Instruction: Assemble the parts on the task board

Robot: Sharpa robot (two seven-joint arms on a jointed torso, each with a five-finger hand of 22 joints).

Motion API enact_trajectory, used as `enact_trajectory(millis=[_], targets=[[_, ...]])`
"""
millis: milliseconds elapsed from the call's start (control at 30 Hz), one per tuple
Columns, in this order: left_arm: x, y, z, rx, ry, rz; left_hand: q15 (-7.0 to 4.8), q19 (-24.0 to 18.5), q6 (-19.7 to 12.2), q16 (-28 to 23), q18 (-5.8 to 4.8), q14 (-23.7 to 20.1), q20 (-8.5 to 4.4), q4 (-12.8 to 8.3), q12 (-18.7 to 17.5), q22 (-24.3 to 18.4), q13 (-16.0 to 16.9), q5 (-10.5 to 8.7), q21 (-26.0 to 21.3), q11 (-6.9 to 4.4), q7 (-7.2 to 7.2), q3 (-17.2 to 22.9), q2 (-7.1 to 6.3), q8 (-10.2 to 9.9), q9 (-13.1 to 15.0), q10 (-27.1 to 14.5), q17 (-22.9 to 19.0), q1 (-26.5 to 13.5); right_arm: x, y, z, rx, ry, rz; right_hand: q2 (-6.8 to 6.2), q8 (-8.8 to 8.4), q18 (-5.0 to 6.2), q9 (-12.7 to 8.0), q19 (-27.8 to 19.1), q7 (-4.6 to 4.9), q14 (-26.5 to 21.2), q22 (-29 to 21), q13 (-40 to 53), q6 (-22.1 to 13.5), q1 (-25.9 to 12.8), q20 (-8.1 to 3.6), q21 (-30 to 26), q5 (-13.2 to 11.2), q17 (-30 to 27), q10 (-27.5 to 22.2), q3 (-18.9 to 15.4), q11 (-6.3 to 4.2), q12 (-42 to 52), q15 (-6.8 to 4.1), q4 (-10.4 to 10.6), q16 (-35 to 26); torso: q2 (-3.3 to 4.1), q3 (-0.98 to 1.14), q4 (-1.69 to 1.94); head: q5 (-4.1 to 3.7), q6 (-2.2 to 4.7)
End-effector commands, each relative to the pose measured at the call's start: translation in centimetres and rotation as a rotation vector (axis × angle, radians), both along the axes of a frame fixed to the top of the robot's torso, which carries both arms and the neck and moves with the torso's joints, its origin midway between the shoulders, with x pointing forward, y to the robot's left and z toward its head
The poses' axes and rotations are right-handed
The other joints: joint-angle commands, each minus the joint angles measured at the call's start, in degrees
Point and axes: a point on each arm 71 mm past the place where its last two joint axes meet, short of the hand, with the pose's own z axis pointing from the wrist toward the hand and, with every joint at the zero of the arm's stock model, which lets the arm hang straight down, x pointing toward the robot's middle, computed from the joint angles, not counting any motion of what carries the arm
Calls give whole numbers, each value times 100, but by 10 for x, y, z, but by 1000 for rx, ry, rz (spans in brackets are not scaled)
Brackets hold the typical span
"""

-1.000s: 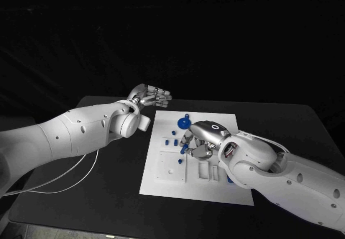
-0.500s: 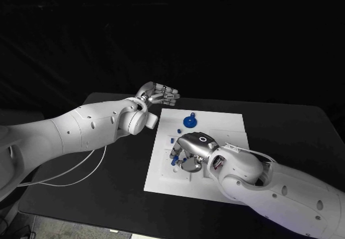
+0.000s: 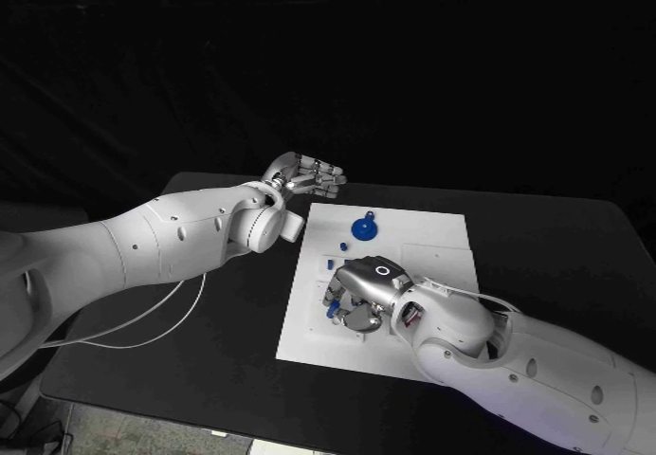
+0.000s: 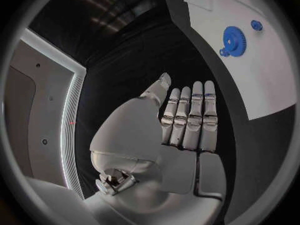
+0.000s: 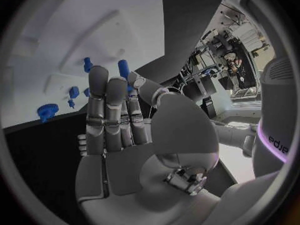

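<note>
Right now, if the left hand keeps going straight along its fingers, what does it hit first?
Probably nothing on the board: in the left wrist view the left hand points along bare black table beside the task board; the blue gear sits off to the side. Depth is unclear.

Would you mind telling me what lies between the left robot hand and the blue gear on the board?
Nothing: in the left wrist view, bare black table and bare white board separate the left robot hand from the blue gear.

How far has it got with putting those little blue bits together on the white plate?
It looks early. A blue gear sits at the far end of the task board, and small blue parts stand in it. The right hand hovers low over them, holding a small blue part. The left hand waits off the board, open.
</note>
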Motion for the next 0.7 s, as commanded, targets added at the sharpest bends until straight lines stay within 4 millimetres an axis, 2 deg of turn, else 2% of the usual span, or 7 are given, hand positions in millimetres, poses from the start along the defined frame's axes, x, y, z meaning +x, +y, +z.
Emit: enact_trajectory(millis=[33, 300, 700], targets=[[0, -3, 1, -11, 1, -15, 0, -27, -33, -12, 44, -27, 16, 45, -16, -22, 1, -20, -5, 22, -21, 6, 34, 8, 0, -22, 8, -1, -1, 1, -2, -20, -20, 12, 66, 34, 107, 8, 184, 12, 14, 12, -14, 39, 7, -22, -22, 27, 8, 200, 22, -175, 21, -40, -4, -22, -4, 3, -7, 24, -18], [0, -2, 1, -10, 2, -15, 0, -27, -33, -12, 44, -27, 16, 45, -16, -22, 1, -20, -5, 22, -21, 6, 34, 8, 0, -22, 8, -1, -1, -1, -4, -37, -15, 9, 72, 33, 112, 8, 185, 11, 14, 30, -14, 42, -2, -20, -31, 29, 9, 204, 24, -175, 20, -40, -14, -23, -4, 3, -6, 40, -46], [0, -1, 1, -10, 5, -14, 0, -27, -33, -12, 44, -27, 16, 45, -16, -22, 1, -20, -5, 22, -21, 6, 34, 8, 0, -22, 8, -1, -1, -5, -8, -58, -6, 3, 73, 34, 115, 9, 187, 10, 13, 48, -13, 48, -11, -18, -42, 33, 9, 210, 28, -177, 21, -40, -26, -24, -8, 2, -6, 43, -42]])
